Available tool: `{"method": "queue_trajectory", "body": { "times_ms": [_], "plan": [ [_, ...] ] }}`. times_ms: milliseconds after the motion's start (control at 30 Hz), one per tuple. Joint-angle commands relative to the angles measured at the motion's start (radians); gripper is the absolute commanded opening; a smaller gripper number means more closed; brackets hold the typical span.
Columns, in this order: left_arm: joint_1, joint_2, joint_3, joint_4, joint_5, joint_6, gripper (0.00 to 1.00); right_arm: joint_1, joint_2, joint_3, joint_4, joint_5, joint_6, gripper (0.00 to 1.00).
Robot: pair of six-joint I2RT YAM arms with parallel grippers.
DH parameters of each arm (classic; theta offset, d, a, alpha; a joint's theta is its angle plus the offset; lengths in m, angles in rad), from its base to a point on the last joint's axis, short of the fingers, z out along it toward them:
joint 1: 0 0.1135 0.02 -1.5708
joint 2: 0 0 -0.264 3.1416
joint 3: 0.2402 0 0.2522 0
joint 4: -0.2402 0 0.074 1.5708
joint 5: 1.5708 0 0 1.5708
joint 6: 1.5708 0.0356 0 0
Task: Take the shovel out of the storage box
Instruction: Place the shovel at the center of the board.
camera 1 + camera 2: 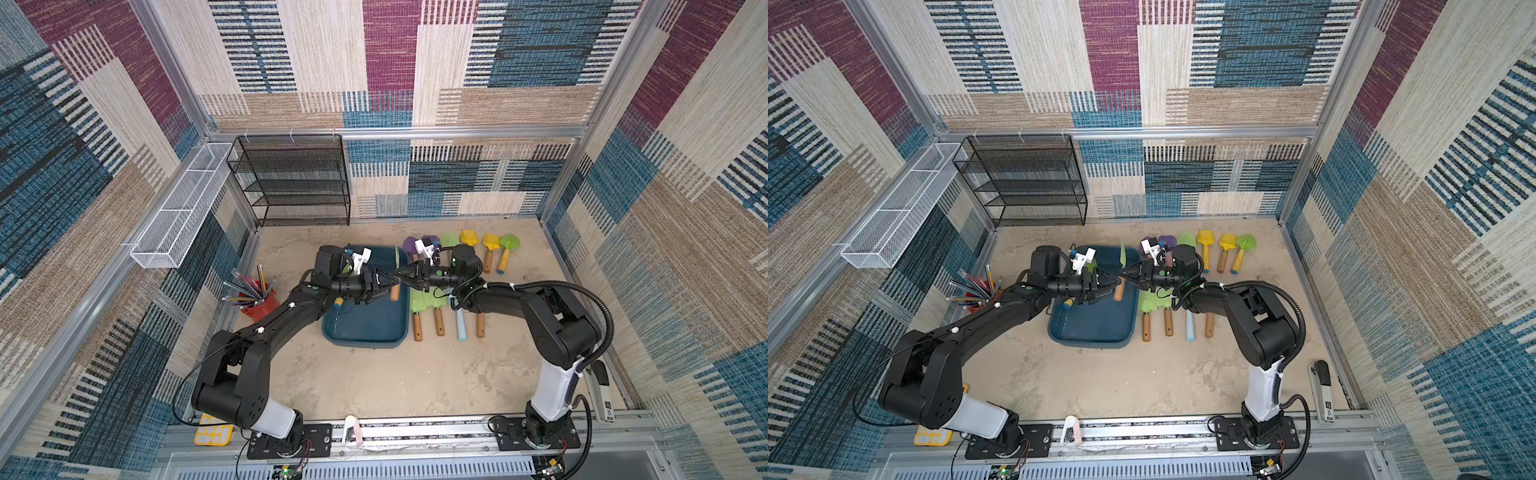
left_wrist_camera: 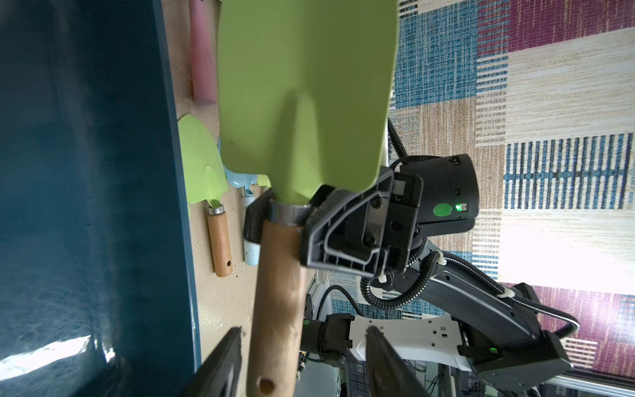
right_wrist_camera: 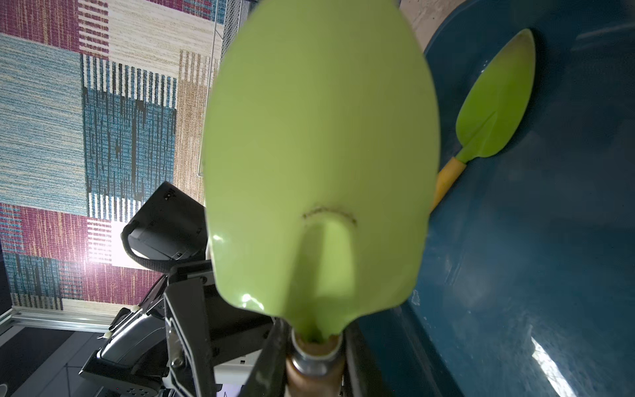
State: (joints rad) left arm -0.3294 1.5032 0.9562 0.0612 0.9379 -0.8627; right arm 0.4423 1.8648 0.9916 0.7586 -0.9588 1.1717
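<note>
Top views both show a sandy beige bench (image 1: 374, 382). Across it, the black left arm (image 1: 270, 328) reaches in from 7 o'clock and the black right arm (image 1: 536, 307) from 4 o'clock. Near the bench's middle sits the dark teal-blue rectangular plastic storage box (image 1: 374, 328).

Just beside the box at 3 o'clock, a row of four shovels (image 1: 438, 320) lies on the bench with handles toward 6 o'clock. A row of purple, green and yellow shovels (image 1: 468, 237) lies at 1 o'clock, near the far wall. A red cup of pencils (image 1: 259, 301) stands at 9 o'clock from the box.

Both hands meet above the box's 2 o'clock corner. The right hand (image 3: 312, 347) is clamped on the neck of the shovel (image 1: 395, 292), which has a glossy light-green blade and a plain wooden handle. One finger presses each side of the neck where blade meets handle. The left hand (image 2: 304, 330) stands parted around the lower handle, with a gap between the wood and one finger, so it grips nothing.

That shovel hangs in the air over the box. From above, its blade shows edge-on toward 12 o'clock. A second shovel (image 3: 494, 103), green-bladed with a yellow handle, lies inside the box.
</note>
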Motion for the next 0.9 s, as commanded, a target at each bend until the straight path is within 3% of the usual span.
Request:
{"method": "queue_trajectory", "body": {
  "times_ms": [0,333,867],
  "plan": [
    [0.014,-0.028,0.025,-0.145,-0.04,0.119,0.62,-0.021,-0.029,-0.011,-0.022,-0.001,-0.042,0.21],
    [0.065,-0.086,0.11,-0.494,-0.309,0.351,0.62,-0.101,-0.161,-0.045,-0.285,0.043,-0.227,0.21],
    [0.105,-0.04,0.155,-0.605,-0.614,0.378,0.62,-0.226,-0.339,-0.061,-0.75,0.219,-0.539,0.21]
  ]
}}
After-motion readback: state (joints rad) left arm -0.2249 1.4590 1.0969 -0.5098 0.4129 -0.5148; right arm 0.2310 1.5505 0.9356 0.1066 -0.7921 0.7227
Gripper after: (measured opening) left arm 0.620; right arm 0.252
